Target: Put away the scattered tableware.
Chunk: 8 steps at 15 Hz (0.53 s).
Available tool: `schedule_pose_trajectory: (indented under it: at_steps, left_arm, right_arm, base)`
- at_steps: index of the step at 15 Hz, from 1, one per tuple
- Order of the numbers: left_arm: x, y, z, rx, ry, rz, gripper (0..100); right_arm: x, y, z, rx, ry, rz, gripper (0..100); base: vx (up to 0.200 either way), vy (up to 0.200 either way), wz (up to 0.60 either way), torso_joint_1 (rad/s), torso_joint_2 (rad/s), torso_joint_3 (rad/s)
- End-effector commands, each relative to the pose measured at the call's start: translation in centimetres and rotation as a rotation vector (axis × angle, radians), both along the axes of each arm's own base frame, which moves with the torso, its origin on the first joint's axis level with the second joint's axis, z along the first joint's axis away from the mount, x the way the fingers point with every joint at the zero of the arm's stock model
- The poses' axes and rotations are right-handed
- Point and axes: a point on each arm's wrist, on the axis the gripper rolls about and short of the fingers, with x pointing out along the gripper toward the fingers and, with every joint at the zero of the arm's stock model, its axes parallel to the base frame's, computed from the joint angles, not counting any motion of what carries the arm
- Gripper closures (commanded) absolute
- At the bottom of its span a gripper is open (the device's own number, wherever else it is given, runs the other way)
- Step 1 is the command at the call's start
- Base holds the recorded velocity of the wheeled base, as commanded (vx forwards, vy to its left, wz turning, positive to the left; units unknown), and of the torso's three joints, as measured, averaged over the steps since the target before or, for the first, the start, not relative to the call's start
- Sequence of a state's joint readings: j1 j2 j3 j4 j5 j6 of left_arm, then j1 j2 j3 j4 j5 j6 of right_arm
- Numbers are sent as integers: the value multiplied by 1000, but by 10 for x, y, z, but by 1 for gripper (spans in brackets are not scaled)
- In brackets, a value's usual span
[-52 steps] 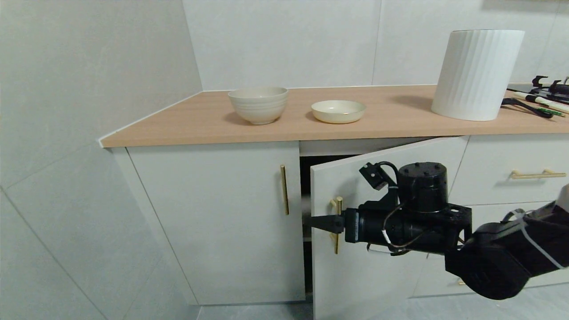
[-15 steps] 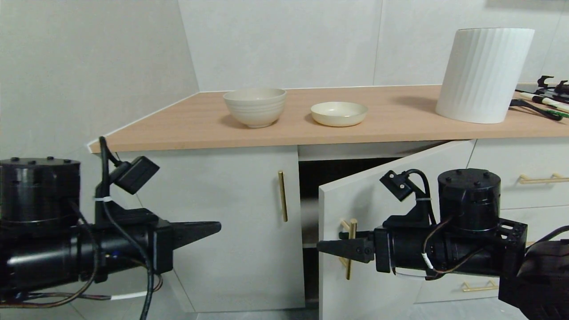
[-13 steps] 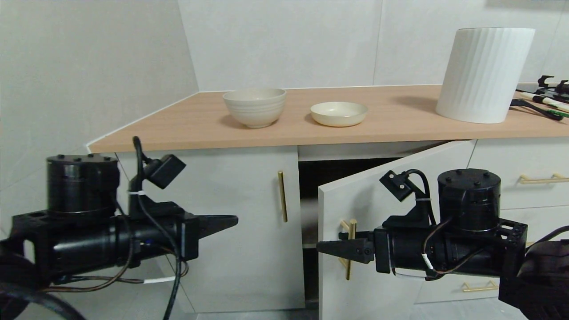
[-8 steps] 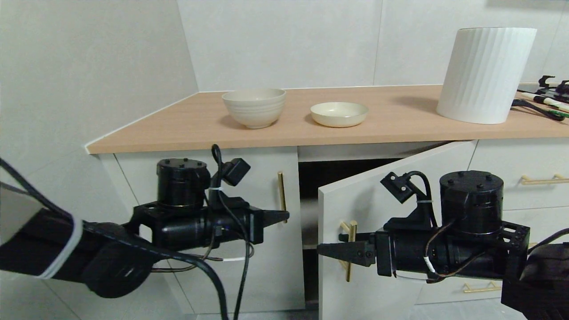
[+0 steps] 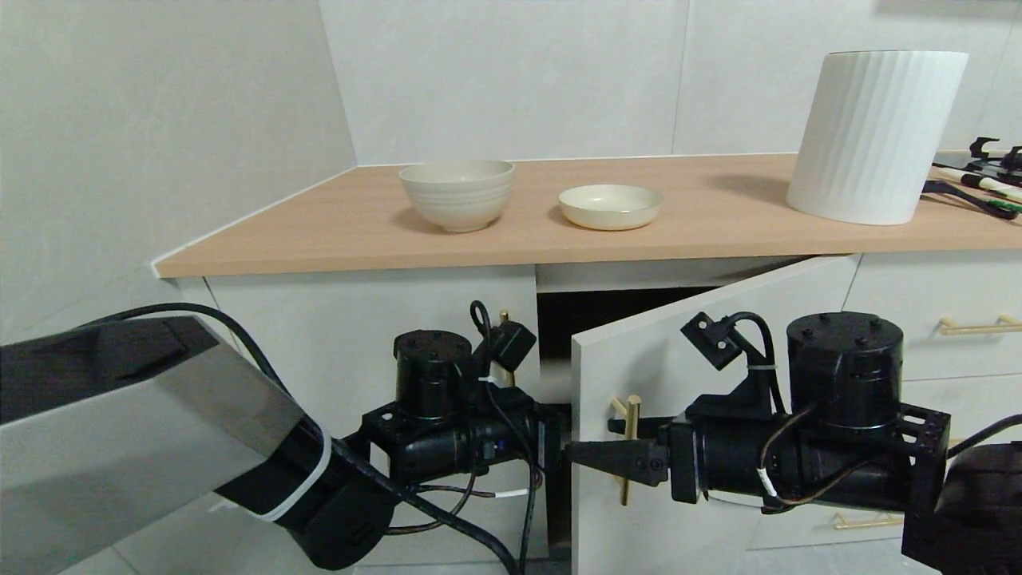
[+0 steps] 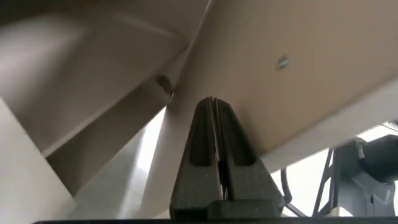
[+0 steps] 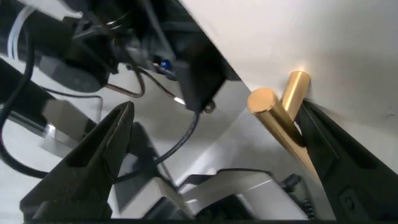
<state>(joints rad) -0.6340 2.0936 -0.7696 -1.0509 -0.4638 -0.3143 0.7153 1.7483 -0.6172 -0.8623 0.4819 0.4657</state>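
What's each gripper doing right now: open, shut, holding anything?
Left gripper: shut, holding nothing.
Right gripper: open, with the gold door handle between its fingers, not clamped.

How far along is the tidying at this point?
Done: the right cabinet door stands partly open. In hand: the open right gripper sits at its gold handle, and the shut left gripper pokes into the gap at the door's edge. Left: the ribbed bowl and shallow dish sit on the countertop, neither grasped.
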Motion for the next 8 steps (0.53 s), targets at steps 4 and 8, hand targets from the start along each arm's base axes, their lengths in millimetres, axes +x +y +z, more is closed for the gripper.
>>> schedule_pose_trajectory:
  at_steps: [4,8]
  left_arm:
    - [-5,-19,1,-18,-17,-60,100]
    - [-7,-18,7,-25,-27,-60,100]
  right_arm:
    - [-5,-41,2,-56,-70,-165,0]
    - [-36,-65,2,-82,-99,-161,0]
  base:
    - [0,0,0,0,0,0]
    - [0,0,0,0,0,0]
